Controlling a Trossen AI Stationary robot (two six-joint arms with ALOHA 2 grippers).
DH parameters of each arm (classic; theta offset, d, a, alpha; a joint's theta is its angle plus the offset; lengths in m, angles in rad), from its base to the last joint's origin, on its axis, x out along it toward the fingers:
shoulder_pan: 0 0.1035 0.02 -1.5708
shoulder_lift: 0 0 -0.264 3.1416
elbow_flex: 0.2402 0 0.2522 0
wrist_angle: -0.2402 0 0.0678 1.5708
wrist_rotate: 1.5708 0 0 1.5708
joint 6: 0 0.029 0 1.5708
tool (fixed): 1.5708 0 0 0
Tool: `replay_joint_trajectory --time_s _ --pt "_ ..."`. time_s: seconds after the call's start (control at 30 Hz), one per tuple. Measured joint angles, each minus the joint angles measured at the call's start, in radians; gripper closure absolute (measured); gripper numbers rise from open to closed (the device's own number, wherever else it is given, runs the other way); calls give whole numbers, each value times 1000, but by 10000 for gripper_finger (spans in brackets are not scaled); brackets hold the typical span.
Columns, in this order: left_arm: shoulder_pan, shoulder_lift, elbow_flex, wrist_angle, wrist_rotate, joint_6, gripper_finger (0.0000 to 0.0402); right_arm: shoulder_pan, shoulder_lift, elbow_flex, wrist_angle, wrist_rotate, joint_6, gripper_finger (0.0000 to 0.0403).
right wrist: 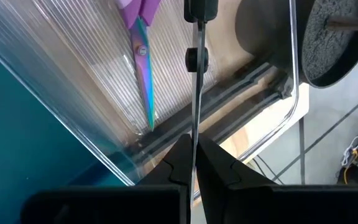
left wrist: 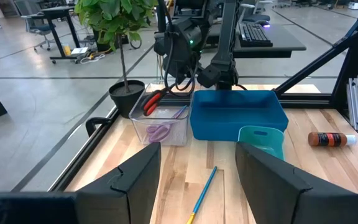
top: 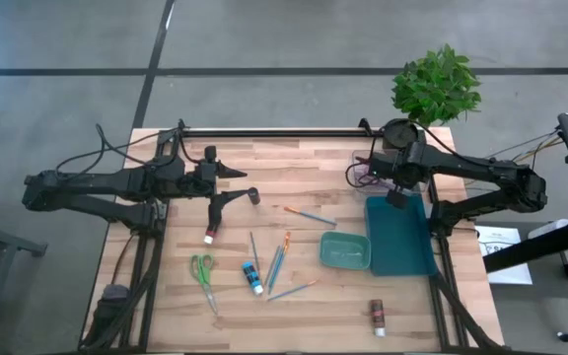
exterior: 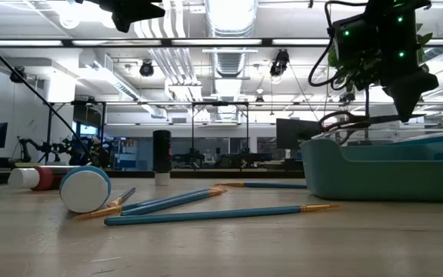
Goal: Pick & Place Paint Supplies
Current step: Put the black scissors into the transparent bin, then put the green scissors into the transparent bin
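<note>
Between arms, paintbrushes (top: 277, 258) mid-table

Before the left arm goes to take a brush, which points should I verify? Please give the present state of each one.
1. The left end effector is open and holds nothing: ok.
2. A brush lies on the table ahead of it, apart from other things: ok.
3. The right end effector is far from that brush, over the clear box: ok.
4. The right end effector is free: not ok, it is shut on a thin blade.
5. The blue bin has room inside: ok.
</note>
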Motion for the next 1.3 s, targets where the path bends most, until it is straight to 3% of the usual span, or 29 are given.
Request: replay_joint_trajectory --time_s 0.73,1.1,1.3 --pt "0 0 0 0 0 -2 187 2 -1 0 2 18 49 391" --pt "0 0 0 -1 0 -2 187 1 -2 0 2 67 68 267" --pt "0 0 0 -1 0 -1 187 2 -15 0 3 86 82 247"
